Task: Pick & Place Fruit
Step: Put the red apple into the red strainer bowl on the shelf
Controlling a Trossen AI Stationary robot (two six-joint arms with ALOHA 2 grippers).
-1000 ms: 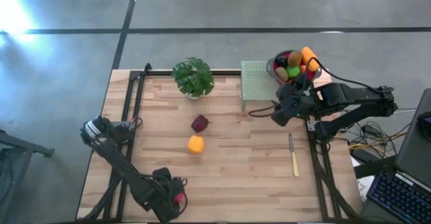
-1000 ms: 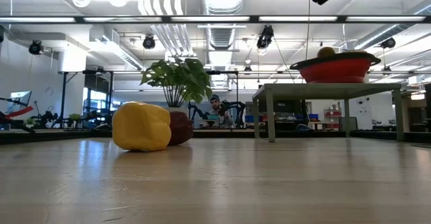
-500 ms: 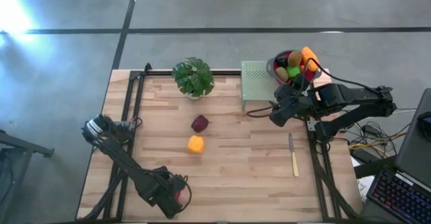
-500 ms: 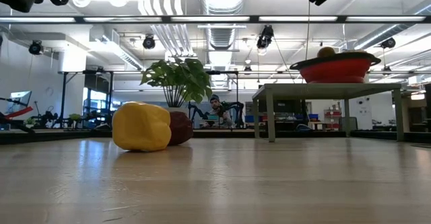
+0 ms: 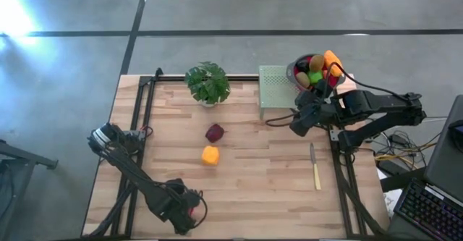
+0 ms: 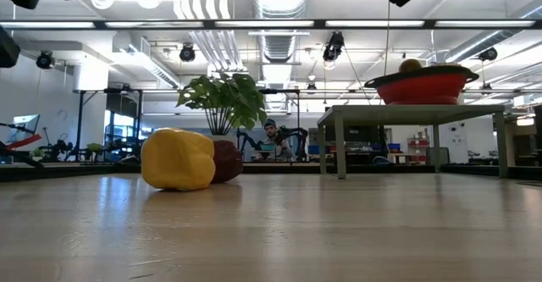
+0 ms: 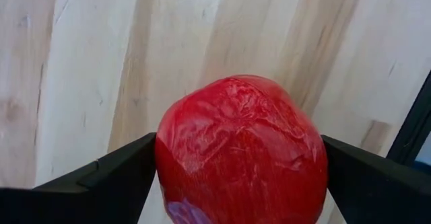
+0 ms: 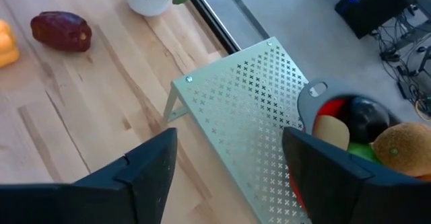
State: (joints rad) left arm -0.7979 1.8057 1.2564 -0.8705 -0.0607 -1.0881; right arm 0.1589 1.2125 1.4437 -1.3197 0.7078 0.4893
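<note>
A glossy red fruit (image 7: 242,143) lies on the wooden table (image 5: 260,183) near its front left corner. My left gripper (image 5: 182,210) points straight down over the fruit, open, with one finger on each side. A yellow fruit (image 5: 210,155) and a maroon fruit (image 5: 215,132) rest on the table's middle. Several more fruits fill a bowl (image 5: 292,71) on a pale green perforated rack (image 5: 273,87) at the back right. My right gripper (image 5: 298,121) hangs open in the air in front of that rack, holding nothing. My left gripper comes at the red fruit from above, pointing down. Its fingers (image 7: 128,173) stand close against the fruit's two opposite sides (image 7: 165,150). I cannot tell whether they touch it. The fruit sits on the table.
A leafy potted plant (image 5: 207,83) stands at the back of the table, left of the rack. A slim knife (image 5: 315,167) lies near the right edge. Bare wood stretches between the two loose fruits and the knife.
My left gripper has turned a little about its wrist over the red fruit. The fruit has stayed where it was.
</note>
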